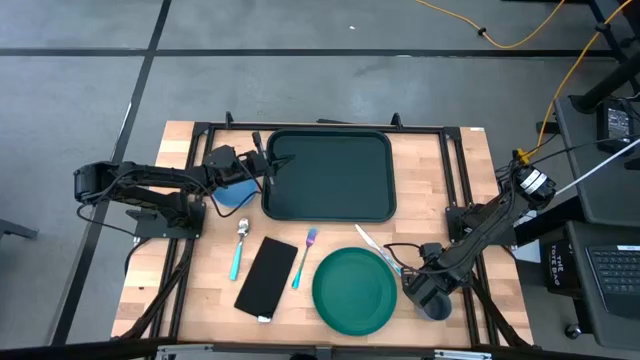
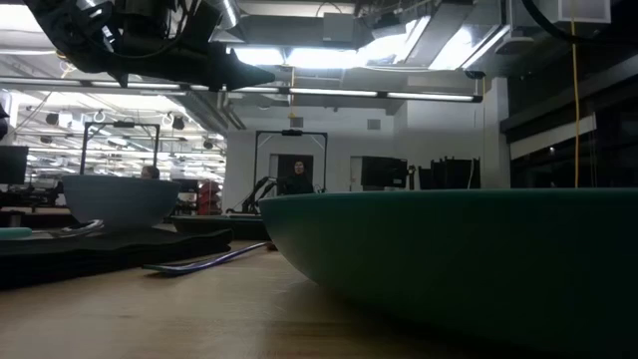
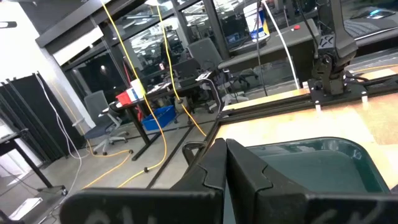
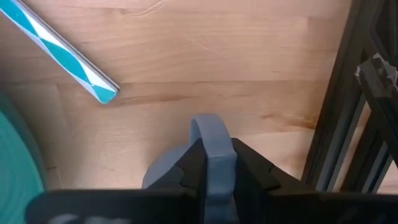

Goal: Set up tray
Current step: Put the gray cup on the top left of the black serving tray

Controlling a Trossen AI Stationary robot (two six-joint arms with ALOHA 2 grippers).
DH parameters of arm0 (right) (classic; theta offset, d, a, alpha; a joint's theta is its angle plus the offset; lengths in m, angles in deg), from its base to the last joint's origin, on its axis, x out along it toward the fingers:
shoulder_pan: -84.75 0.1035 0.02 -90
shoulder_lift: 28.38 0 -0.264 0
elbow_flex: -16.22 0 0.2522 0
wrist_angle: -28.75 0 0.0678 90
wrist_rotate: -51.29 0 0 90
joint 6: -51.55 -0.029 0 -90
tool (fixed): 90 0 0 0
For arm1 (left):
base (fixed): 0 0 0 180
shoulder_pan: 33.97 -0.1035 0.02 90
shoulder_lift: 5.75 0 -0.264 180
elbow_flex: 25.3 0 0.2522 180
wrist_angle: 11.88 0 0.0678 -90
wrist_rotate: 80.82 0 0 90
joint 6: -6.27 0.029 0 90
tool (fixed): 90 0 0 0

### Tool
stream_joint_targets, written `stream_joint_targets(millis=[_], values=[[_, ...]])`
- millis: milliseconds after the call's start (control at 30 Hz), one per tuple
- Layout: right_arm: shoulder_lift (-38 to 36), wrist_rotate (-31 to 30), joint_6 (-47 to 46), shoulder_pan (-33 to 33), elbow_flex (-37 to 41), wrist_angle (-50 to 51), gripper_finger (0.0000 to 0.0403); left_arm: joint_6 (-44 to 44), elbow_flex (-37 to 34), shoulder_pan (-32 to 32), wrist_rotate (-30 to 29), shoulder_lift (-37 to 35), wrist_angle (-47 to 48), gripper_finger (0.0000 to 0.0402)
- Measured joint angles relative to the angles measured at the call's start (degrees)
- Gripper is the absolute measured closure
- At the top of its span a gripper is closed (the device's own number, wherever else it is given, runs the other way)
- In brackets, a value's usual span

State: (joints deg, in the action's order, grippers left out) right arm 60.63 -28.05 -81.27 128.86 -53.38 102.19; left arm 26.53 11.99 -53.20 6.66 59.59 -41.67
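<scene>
The dark green tray (image 1: 330, 175) lies at the table's far middle and also shows in the left wrist view as the tray (image 3: 323, 165). My left gripper (image 1: 268, 163) hovers over the tray's left rim with its fingers shut and empty; the low view shows this left gripper (image 2: 261, 75) high above the table. My right gripper (image 1: 430, 292) is at the near right, shut on a grey-blue mug (image 1: 437, 304) beside the round green plate (image 1: 355, 290). A pale blue bowl (image 1: 235, 197) sits under the left arm. My right gripper pinches the mug's handle (image 4: 209, 134) between its two fingers (image 4: 252, 165), coming from above and pointing down. The mug's body (image 4: 163, 171) lies below the fingers, mostly hidden by the gripper. Whether the mug rests on the table, I cannot tell.
A spoon (image 1: 240, 245), a flat black rectangle (image 1: 267, 277) and a fork (image 1: 305, 255) lie left of the plate. A knife with a blue-and-white handle (image 4: 62, 53) lies between plate and mug. Black frame rails (image 1: 455, 180) run along the table's sides.
</scene>
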Motion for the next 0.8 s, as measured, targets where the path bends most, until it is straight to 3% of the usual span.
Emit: stream_joint_targets(millis=[367,567,800], values=[[-0.13,-0.55,7.05,-0.04,0.00,1.35,0.0349,0.00,0.00,0.00,0.00,0.00,-0.47,0.0397],[-4.52,-0.89,8.00,-0.04,0.00,3.86,0.0349,0.00,-0.02,0.00,0.07,0.01,-2.12,0.0397],[-11.07,-10.00,8.57,-0.05,0.00,7.78,0.0349,0.02,-0.02,0.00,0.11,0.01,-2.14,0.0397]])
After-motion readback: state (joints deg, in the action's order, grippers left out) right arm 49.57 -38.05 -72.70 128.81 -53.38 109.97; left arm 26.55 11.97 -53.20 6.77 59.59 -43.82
